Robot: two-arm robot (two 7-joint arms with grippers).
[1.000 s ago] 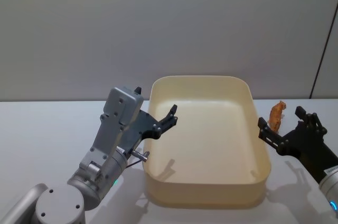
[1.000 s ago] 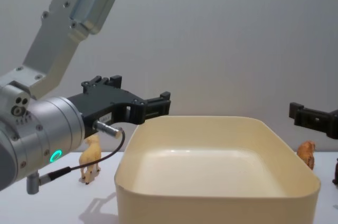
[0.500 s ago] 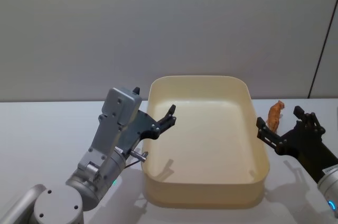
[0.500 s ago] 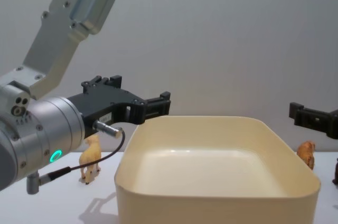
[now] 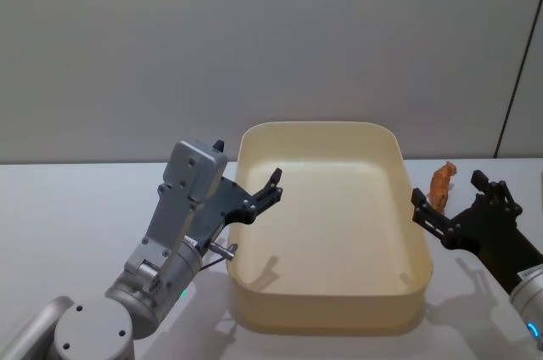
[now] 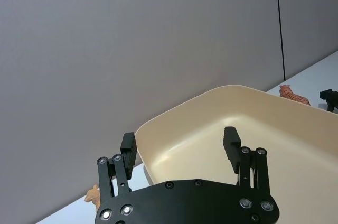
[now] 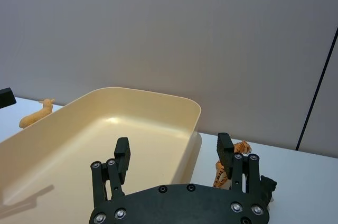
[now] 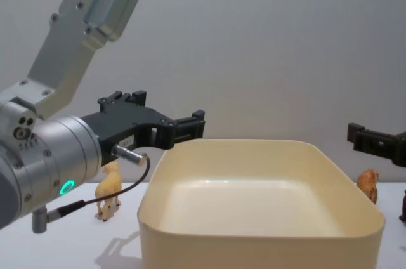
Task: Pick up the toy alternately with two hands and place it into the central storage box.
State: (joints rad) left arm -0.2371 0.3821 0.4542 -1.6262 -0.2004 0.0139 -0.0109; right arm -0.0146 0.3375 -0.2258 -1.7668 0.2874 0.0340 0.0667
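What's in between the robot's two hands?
The big yellow storage box sits between the left gripper and the right gripper, with nothing inside it. The head view shows this from above; both grippers are open.

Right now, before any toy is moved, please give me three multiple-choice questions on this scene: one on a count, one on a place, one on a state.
1. How many toys lie in the box?
A. none
B. one
C. three

2. Where is the tiger?
A. in the box
B. on the table, right of the box
C. on the box rim

3. The left claw is:
A. shut on a toy
B. open and empty
C. shut on the rim

Answers:
1 A: the box floor is bare.
2 B: it stands on the table beside the right wall.
3 B: its fingers stand apart with nothing between them.
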